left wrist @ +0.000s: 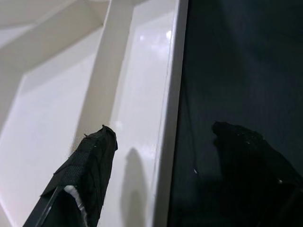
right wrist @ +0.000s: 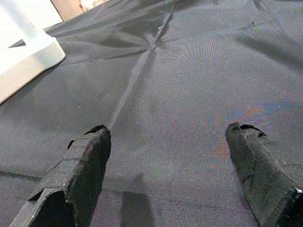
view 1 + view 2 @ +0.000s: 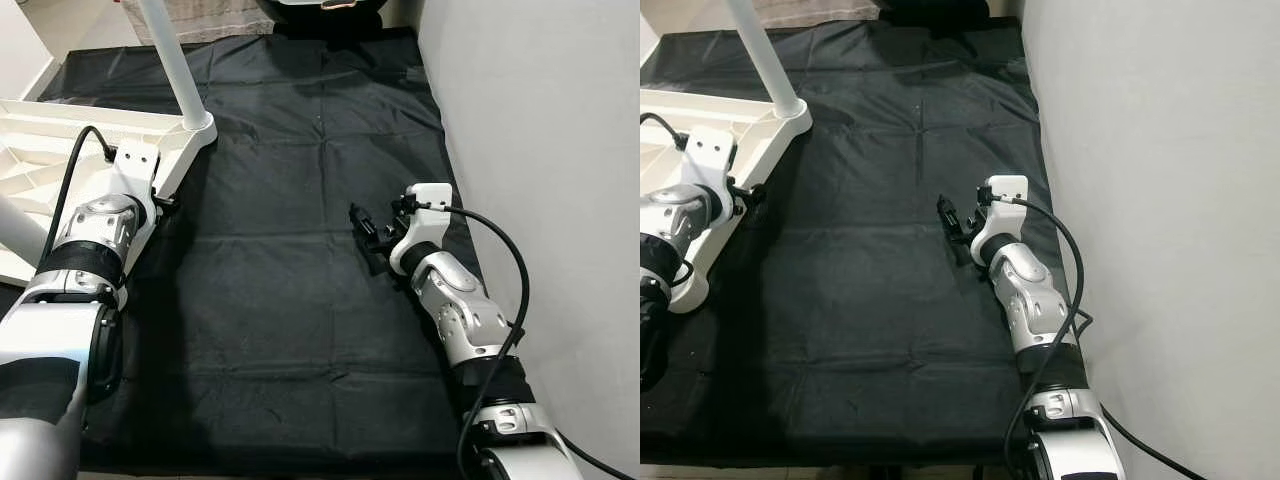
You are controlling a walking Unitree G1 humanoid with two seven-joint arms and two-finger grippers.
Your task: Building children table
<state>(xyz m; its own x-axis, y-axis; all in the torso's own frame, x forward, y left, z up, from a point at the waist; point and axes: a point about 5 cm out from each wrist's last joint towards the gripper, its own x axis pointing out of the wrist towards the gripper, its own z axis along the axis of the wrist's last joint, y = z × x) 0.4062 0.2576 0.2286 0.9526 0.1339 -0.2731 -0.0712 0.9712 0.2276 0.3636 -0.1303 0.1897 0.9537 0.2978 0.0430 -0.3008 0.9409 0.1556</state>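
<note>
A white tabletop (image 3: 60, 150) lies upside down on a black cloth (image 3: 280, 300), at about ten o'clock in the head view, with one white leg (image 3: 175, 60) standing upright at its far right corner. The left gripper (image 1: 163, 146) is spread wide, straddling the tabletop's edge: one finger (image 1: 87, 170) over the white ribbed underside, the other over the cloth. The right gripper (image 2: 170, 156) hangs low over bare cloth at about three o'clock, fingers (image 2: 80, 165) apart and holding nothing, beside a grey wall (image 3: 560, 150).
</note>
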